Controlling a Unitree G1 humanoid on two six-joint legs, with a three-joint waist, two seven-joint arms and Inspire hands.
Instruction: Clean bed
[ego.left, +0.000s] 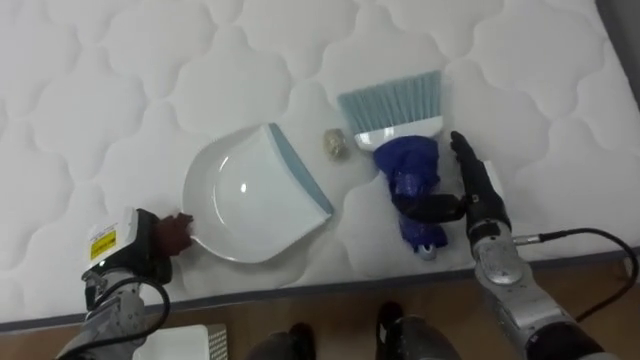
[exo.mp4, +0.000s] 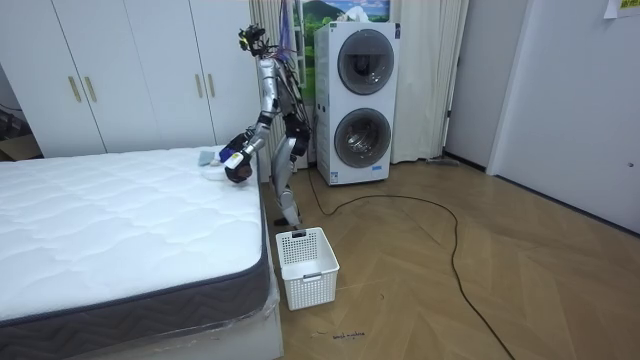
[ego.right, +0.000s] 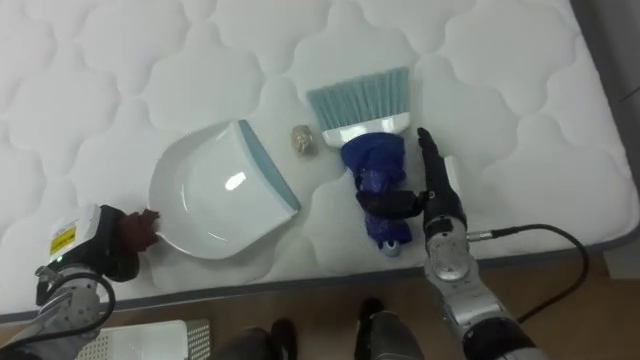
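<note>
You're looking down at the near edge of the bed's white quilted mattress (ego.left: 120, 90), where the cleaning things lie in a row. The white dustpan (ego.left: 250, 195) lies flat, its grey-blue lip turned toward a small crumpled scrap (ego.left: 335, 143) just beside it. Right of the scrap lies the hand brush (ego.left: 400, 130), pale blue bristles pointing away from you and its handle, under a crumpled dark blue cloth (ego.left: 410, 175), toward the bed's edge. Your right hand (ego.left: 478, 195) rests just beside that handle with its fingers (ego.left: 462, 155) stretched out straight along it and the thumb reaching across to touch the cloth's lower part, so the hand is open rather than clasped. Your left hand (ego.left: 140, 245) sits at the dustpan's rear edge, back toward the camera; it grips the pan. In the room view the robot stands at the bed's (exo.mp4: 110, 220) side, bent over it, with a white laundry basket (exo.mp4: 307, 267) on the floor and stacked washing machines (exo.mp4: 357, 105) behind.
</note>
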